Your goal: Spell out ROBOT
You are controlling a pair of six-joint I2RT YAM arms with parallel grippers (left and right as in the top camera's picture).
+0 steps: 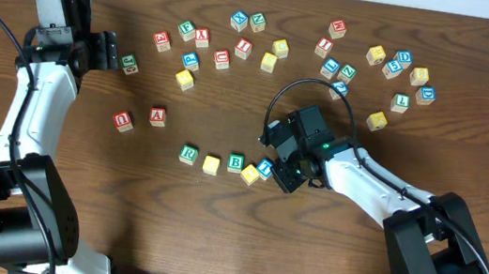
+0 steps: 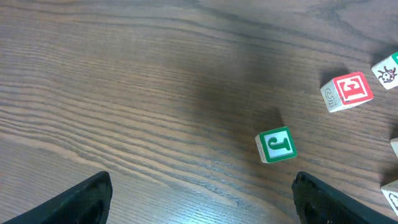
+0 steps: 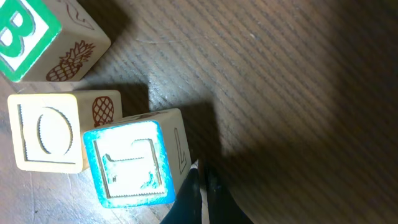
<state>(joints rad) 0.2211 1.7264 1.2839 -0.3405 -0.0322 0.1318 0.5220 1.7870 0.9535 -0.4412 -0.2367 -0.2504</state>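
Down low — right hand [image 3: 203, 182] shut, perhaps against the blue-framed T [image 3: 129, 163].

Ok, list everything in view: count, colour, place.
Row of wooden alphabet cubes: five; green-framed R, plain yellow cube, green-framed B, second yellow cube, blue-framed T; near middle.
Red-framed wooden A cube and U cube: two, red, left of the row.
Green-framed wooden J cube: one, green, before the left hand.
Scattered wooden alphabet cubes: over twenty, mixed colours, far side.
Dark wooden table: one, brown, under everything.
Left hand: one, black, open.
Right hand: one, black, shut beside the T.
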